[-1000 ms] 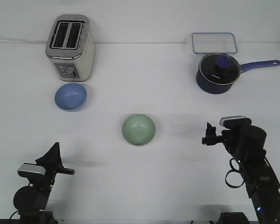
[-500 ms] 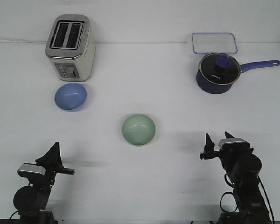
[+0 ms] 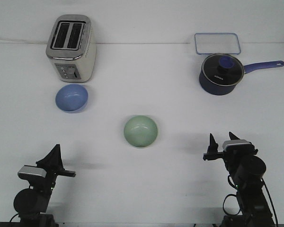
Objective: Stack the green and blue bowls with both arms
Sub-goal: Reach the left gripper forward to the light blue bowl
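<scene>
White surface point(image 3: 142, 71), plain, runs back to a pale wall. Far left: silver two-slot toaster point(image 3: 71, 48), upright, slots up, control panel on its front face; a thin cord trails off to the left behind it. Far right: dark navy saucepan point(image 3: 220, 74), glass lid on, blue knob, handle pointing right. Just behind it, a clear rectangular container point(image 3: 217, 43) with blue rim, lying flat.

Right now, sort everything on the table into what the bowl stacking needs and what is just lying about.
Needed: green bowl, blue bowl, left gripper, right gripper.

Lying about: toaster, saucepan with glass lid, clear container.
</scene>
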You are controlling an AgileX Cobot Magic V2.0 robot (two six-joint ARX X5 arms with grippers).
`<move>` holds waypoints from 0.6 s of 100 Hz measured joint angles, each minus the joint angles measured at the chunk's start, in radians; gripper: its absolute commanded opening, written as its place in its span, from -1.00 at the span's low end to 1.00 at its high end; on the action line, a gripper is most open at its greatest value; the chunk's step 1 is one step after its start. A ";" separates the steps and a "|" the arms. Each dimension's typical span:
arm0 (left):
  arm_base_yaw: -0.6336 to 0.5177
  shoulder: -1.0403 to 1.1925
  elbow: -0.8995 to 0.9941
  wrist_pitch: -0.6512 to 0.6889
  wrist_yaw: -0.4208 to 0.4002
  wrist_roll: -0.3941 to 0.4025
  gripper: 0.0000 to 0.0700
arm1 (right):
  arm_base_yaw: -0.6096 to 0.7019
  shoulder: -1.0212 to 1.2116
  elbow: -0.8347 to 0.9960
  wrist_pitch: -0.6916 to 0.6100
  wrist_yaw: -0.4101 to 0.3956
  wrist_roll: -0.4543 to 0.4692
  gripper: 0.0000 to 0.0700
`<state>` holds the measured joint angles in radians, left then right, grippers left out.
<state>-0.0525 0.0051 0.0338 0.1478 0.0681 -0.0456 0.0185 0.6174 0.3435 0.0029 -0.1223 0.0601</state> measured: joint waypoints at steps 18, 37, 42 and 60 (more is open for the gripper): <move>0.000 0.000 0.000 0.000 0.000 0.000 -0.97 | 0.000 0.000 0.000 0.000 0.000 0.000 0.40; 0.000 0.000 0.000 0.000 0.000 0.000 -0.97 | 0.000 0.000 0.000 0.000 0.000 0.000 0.40; 0.000 0.000 0.000 0.000 0.000 0.000 -0.97 | 0.000 0.000 0.000 0.000 0.000 0.000 0.40; 0.000 0.000 0.000 0.003 0.000 0.007 -0.97 | 0.000 0.000 0.000 0.000 0.000 0.000 0.40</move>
<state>-0.0525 0.0051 0.0338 0.1505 0.0677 -0.0383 0.0185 0.6174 0.3435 0.0029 -0.1223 0.0601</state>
